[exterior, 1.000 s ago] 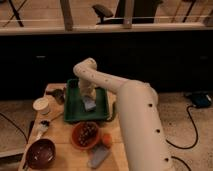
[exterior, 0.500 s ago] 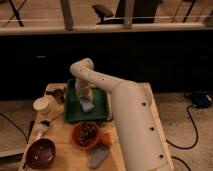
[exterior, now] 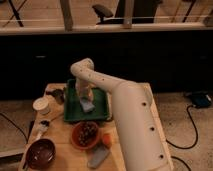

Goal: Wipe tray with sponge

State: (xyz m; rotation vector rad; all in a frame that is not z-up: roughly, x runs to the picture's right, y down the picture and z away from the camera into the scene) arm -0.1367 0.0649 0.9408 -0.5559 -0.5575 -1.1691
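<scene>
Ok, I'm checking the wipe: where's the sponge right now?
The sponge lies inside the tray, about mid-tray, directly under the gripper. The orange bowl sits just outside the tray, nearer the camera.

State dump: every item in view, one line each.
Dark green rectangular plastic tray: lying flat, right side up.
End effector: low inside tray.
Small pale blue-grey sponge: flat in tray, under end effector.
Round orange-brown bowl: upright, dark contents.
Dark brown bowl: upright, looks empty.
White cup: upright.
Grey rectangular block: lying flat.
</scene>
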